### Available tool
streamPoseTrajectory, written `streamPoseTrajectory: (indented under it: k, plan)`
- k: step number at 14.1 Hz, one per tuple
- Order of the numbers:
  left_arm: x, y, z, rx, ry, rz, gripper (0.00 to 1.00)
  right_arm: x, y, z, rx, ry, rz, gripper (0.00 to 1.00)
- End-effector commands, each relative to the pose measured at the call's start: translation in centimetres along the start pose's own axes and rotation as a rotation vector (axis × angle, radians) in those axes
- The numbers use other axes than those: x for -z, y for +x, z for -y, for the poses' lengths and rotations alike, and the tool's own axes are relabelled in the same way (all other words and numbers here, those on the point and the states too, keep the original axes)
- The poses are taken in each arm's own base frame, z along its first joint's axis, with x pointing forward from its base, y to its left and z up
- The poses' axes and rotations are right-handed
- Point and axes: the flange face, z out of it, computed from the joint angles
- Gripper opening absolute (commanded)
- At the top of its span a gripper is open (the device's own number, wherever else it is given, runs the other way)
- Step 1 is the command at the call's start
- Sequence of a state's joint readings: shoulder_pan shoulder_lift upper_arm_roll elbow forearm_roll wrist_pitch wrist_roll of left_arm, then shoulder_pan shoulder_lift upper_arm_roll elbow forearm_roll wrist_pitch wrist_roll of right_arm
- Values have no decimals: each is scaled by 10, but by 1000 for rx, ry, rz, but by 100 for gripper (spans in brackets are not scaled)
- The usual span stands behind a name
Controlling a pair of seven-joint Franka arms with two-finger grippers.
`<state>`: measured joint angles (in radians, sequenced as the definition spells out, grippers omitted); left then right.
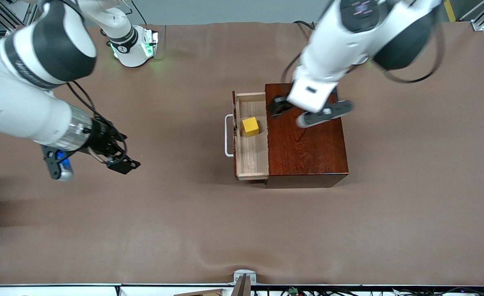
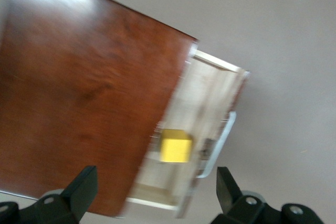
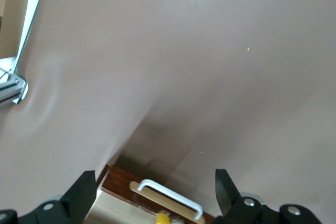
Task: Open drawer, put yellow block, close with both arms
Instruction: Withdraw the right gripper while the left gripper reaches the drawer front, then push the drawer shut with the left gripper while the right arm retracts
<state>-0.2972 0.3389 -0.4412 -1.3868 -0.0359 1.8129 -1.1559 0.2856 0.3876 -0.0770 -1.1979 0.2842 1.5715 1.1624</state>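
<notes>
The drawer (image 1: 252,158) stands pulled out of the dark reddish-brown box (image 1: 307,144), its white handle (image 1: 226,135) toward the right arm's end of the table. The yellow block (image 1: 250,126) lies in the drawer. My left gripper (image 1: 278,106) is open and empty over the box's top, by the edge above the drawer. The left wrist view shows the block (image 2: 175,146), drawer (image 2: 207,90) and box (image 2: 79,103) below its gripper (image 2: 155,192). My right gripper (image 1: 122,163) is open and empty over bare table, well apart from the handle. The right wrist view shows the handle (image 3: 168,195) between its spread fingers (image 3: 81,192).
The brown table (image 1: 143,230) stretches between my right gripper and the drawer's handle. The right arm's green-lit base (image 1: 135,45) stands at the table's back edge. A metal bracket (image 1: 244,278) sits at the table's front edge.
</notes>
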Motion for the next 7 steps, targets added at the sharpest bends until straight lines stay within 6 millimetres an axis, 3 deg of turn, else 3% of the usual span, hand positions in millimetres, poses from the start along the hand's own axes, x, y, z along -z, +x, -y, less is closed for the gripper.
streamPoseTrajectory:
  k: [1, 5, 7]
  plan:
    - [-41, -9, -50, 145, -90, 17, 100, 33, 13, -27, 74, -7, 0, 100]
    - [-105, -55, -97, 323, -178, -42, 100, 60, 36, -55, 141, -10, 6, 100]
    - [-143, -73, -112, 419, -188, -106, 100, 77, 40, -71, 266, -30, -10, 100]
